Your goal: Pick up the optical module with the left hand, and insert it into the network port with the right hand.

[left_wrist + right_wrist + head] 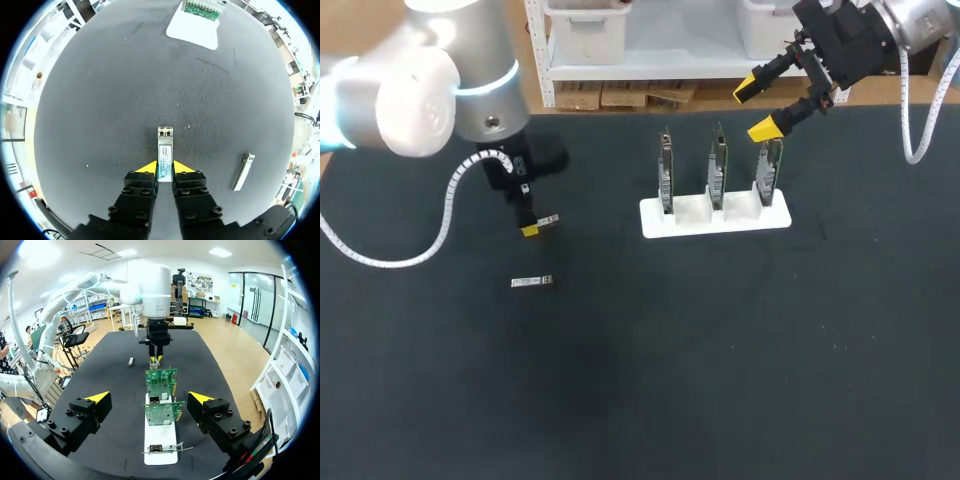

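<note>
Currently at: the pick-up step. Your left claw has the module in hand, and the insertion is not yet begun.
Left claw state: clenched on the module, one finger on each long side. The module's far end juts out ahead of the yellow tips.
Module position: in the left claw, at the left part of the table and well apart from the stand. You cannot tell from these views whether, or how far, it clears the surface.
Spare module: lies flat on the table near the left claw, untouched.
Right claw: released, fingers spread wide and empty. It hangs above the right end of the stand.
Stand contents: three upright circuit boards in a row. As far as you can see, no module is seated in any of them.
Done: the grasp by the left arm.
Left to do: pass the module to the right claw, line it up with a port on a board, and push it home.
Progress estimate: judge this as about the first third of the task.
</note>
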